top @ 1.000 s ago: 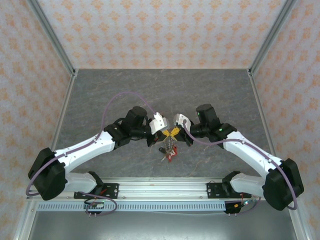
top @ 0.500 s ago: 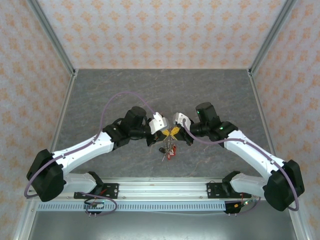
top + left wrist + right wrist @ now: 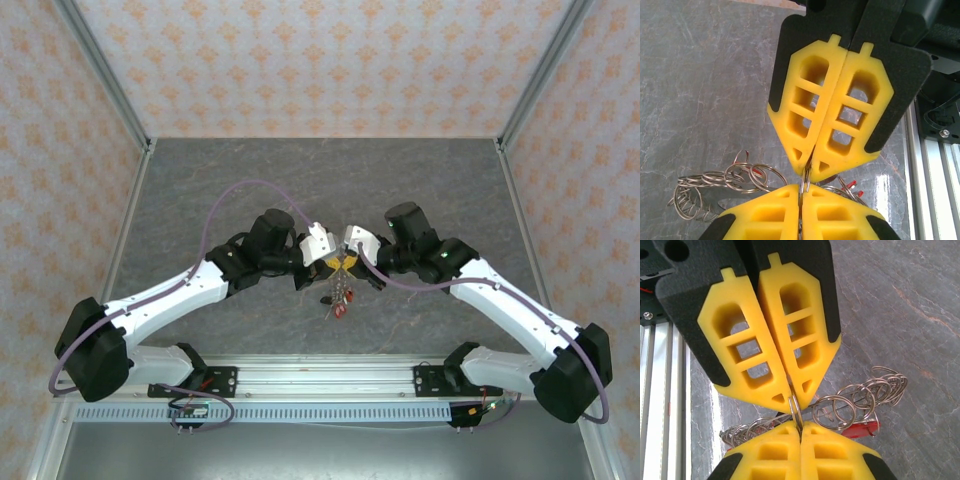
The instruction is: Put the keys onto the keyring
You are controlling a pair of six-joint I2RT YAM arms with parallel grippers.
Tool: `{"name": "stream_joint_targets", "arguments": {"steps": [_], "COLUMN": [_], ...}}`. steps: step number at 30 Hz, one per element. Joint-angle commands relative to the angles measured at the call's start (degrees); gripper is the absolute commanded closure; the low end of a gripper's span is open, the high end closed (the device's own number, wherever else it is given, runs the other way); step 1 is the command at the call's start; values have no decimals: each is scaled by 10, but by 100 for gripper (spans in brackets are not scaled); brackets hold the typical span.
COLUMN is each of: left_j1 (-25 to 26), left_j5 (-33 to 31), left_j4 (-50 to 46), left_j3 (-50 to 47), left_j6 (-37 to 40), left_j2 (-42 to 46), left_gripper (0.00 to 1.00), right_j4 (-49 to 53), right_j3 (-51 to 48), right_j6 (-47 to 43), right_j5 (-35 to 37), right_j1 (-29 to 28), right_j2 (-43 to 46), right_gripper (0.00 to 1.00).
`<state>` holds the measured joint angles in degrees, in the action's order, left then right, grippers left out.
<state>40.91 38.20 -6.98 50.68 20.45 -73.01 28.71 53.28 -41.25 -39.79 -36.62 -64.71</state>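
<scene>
Left gripper: fingers almost together, pinching the thin wire of the keyring at their very tips.
Right gripper: closed with no gap, clamped on the same wire from the opposite side. The two pairs of yellow pads meet nose to nose.
Keyring, place: between the two grippers, over the middle of the table, nearer the arm bases than the back wall.
Keyring, look: a slim, bright steel split ring seen edge-on. Only a short arc shows between the pads.
Keys: a small bunch just below the grippers. A red key head sits beside the wire loops. Whether any key is threaded on the held ring cannot be told.
Loose rings: a string of linked wire loops trailing off under the grippers, in the air well above the grey marbled top.
Step in hand: probably steadying or prying the split ring so a key can be worked on.
Doing it well: hold one side firm and let the other shift only slightly, along the plane of the wire. Move both arms together and slowly.
Risk: grips this far out on the tips may slip. The wire could spring free, or the hanging bunch could drag it down.
</scene>
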Motion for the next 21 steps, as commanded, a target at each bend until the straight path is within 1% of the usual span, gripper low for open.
{"name": "stream_joint_targets", "arguments": {"steps": [1, 2, 7, 9, 12, 15, 19, 21], "left_j1": [1, 1, -2, -7, -12, -17, -22, -25], "left_j5": [-6, -7, 1, 15, 32, 50, 62, 69], "left_j4": [-3, 3, 37, 74, 118, 140, 143, 143], "left_j3": [2, 0, -15, -28, -42, -48, -47, -49], "left_j6": [-5, -6, -29, -54, -80, -94, -98, -99], "left_j2": [-8, -7, -4, 0, 9, 18, 28, 30], "left_gripper": [98, 100, 100, 100, 100, 100, 100, 100], "right_j4": [4, 5, 7, 6, -18, -54, -120, -155], "right_j3": [29, 30, 28, 21, -2, -24, -58, -73], "right_j6": [-11, -12, -16, -20, -11, 10, 42, 57], "right_j5": [16, 19, 21, 6, -27, -85, -144, -173], "right_j1": [-3, -3, -3, -3, 5, 28, 60, 70], "right_j2": [23, 25, 38, 43, 47, 46, 48, 44], "right_gripper": [100, 100, 100, 96, 93, 90, 86, 86]}}
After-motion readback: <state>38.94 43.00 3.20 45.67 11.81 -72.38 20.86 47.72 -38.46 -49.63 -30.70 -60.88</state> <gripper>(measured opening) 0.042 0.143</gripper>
